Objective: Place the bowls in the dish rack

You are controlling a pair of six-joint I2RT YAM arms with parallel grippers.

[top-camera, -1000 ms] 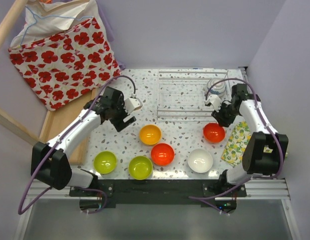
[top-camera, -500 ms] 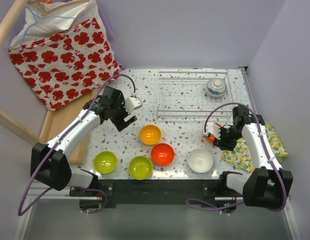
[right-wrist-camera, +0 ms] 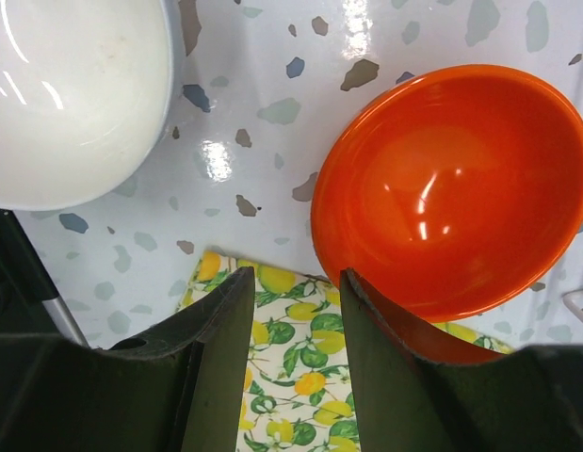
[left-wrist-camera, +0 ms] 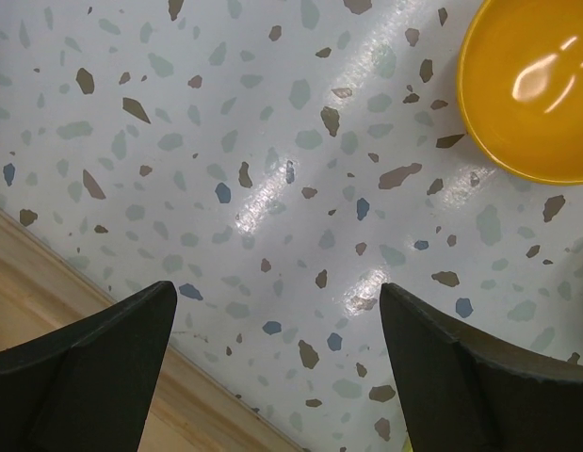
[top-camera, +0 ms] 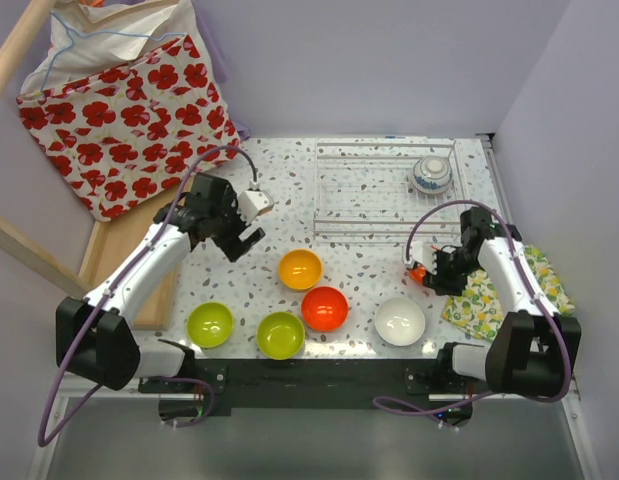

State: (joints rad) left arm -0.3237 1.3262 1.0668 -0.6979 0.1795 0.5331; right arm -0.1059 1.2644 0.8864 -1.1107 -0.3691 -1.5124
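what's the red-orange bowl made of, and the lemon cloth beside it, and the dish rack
Red-orange bowl: probably glossy plastic or glazed ceramic, judging by its sharp light glints. Lemon-print cloth: seemingly matte printed fabric, with no shine. Dish rack: thin pale wire, likely metal, possibly coated.

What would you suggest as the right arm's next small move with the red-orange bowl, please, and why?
Probably ease the right gripper sideways toward the red-orange bowl until its rim sits between the fingers. The jaws stand open, only the lemon-print cloth shows in the gap, and the bowl's edge lies beside one finger, so closing now would likely miss it.
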